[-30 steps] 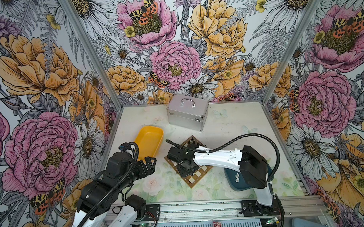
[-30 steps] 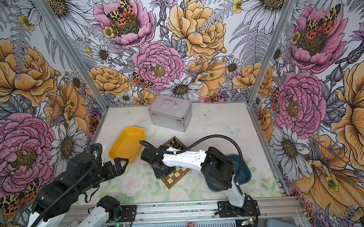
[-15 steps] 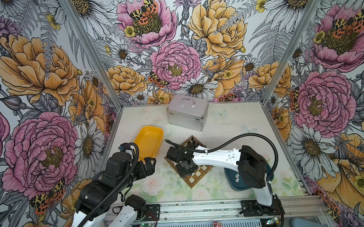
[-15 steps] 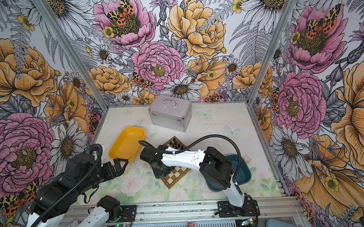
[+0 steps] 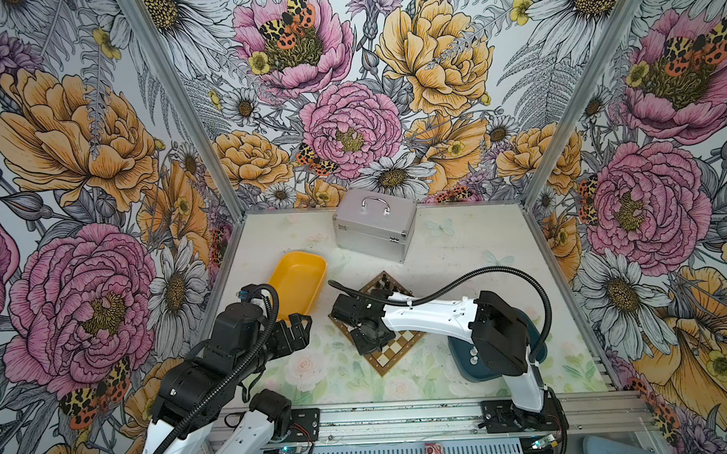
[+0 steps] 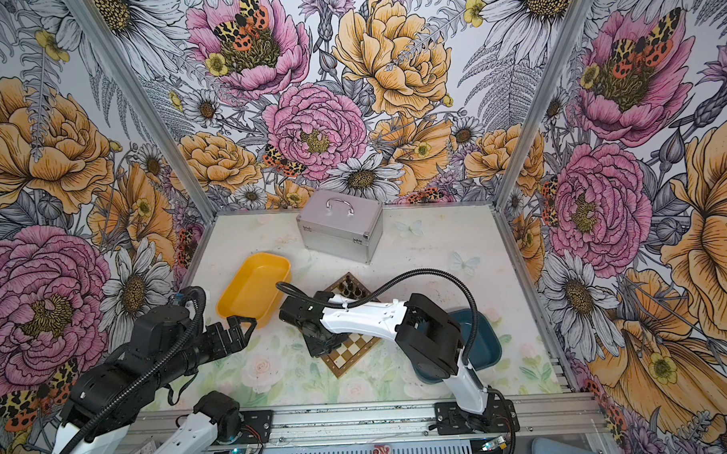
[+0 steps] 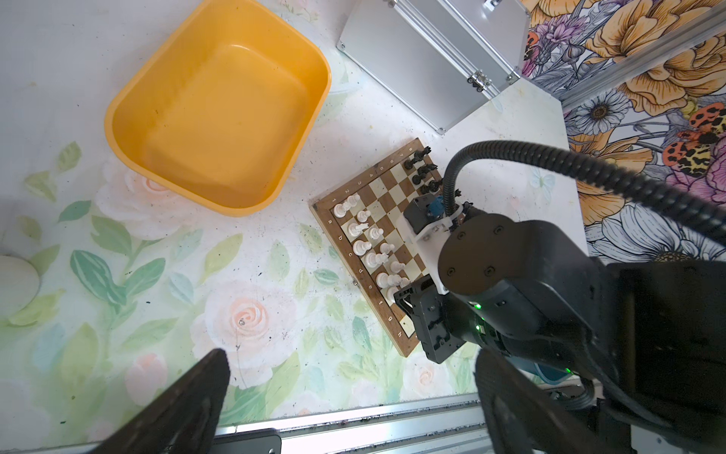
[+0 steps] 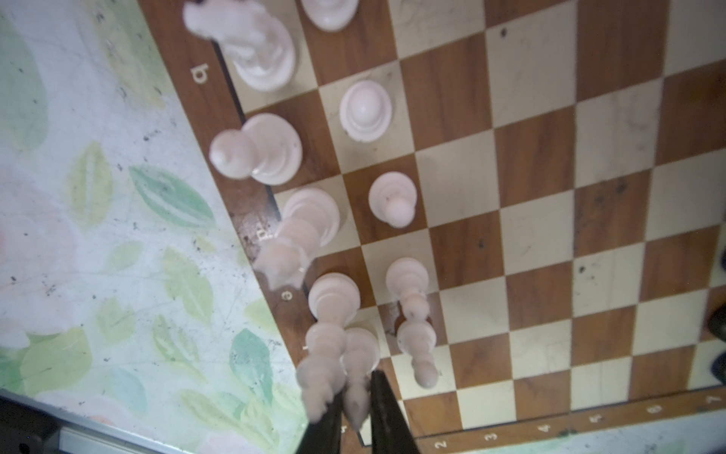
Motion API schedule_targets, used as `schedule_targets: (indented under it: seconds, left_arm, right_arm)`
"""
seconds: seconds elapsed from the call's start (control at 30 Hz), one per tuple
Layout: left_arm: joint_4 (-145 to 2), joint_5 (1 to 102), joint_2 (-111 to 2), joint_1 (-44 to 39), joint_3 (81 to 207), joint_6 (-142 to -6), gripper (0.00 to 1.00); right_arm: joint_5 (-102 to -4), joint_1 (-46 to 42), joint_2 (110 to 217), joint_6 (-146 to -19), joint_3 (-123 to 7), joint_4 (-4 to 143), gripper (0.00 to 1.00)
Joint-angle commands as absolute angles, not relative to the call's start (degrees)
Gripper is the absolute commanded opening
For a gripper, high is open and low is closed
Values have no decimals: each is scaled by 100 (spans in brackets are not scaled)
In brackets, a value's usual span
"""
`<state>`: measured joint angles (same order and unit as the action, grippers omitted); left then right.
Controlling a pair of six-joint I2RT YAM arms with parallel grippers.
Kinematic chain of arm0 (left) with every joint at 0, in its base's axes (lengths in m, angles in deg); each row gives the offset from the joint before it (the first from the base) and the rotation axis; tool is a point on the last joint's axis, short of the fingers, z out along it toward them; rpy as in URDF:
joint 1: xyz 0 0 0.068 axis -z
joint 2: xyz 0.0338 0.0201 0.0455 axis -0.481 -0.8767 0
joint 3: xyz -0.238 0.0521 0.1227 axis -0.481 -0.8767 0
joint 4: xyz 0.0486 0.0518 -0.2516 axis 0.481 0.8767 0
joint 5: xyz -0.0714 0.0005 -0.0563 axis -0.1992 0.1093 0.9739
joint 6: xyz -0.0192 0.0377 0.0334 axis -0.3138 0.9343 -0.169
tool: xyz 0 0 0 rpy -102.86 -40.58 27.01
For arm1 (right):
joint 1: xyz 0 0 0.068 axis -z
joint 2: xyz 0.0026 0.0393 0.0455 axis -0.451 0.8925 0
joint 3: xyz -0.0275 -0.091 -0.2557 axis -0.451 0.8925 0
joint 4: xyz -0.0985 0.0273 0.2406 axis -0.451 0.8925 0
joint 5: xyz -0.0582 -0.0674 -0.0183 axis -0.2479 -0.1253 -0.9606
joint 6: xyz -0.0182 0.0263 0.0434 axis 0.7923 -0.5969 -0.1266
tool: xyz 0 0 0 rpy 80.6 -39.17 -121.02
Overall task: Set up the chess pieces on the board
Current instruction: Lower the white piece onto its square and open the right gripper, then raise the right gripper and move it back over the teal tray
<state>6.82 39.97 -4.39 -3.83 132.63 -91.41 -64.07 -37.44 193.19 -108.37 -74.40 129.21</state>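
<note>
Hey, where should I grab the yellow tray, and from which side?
Take the yellow tray by its rim, coming straight down with one finger inside the wall and one outside. It sits upright and empty, and that thin lip is its only narrow part; the body looks too wide. The edge nearest the open left pincer seems easiest.

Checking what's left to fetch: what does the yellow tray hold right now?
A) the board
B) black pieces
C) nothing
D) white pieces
C: in the left wrist view the yellow tray shows only its bare bottom; the white pieces and black pieces stand on the board.
</note>
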Motion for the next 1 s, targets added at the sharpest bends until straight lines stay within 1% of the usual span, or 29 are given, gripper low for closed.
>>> schedule_targets:
  seconds: [0.0,0.03,0.1,0.17,0.3,0.73,0.97]
  left_arm:
    - [701,3885,-507,-430,13426,-8974,99]
    - [703,3884,-514,-441,13419,-8963,99]
    - [697,3868,-533,-441,13425,-8954,99]
    - [687,3858,-538,-441,13427,-8951,99]
    - [689,3826,-535,-450,13449,-8948,99]
    - [645,3710,-719,-476,13592,-8868,99]
    - [404,3592,-674,-503,13575,-8833,99]
  right_arm:
    - [-6385,-3728,19319,-10765,-7571,12872,20]
    - [-6376,-3730,19310,-10768,-7580,12872,23]
    - [-6376,-3730,19279,-10753,-7588,12872,32]
    - [-6384,-3730,19229,-10734,-7604,12875,38]
    - [-6403,-3718,19113,-10731,-7622,12881,40]
    - [-6385,-3707,18440,-10809,-7561,13001,41]
    - [-6480,-3579,18190,-10583,-7867,13392,42]
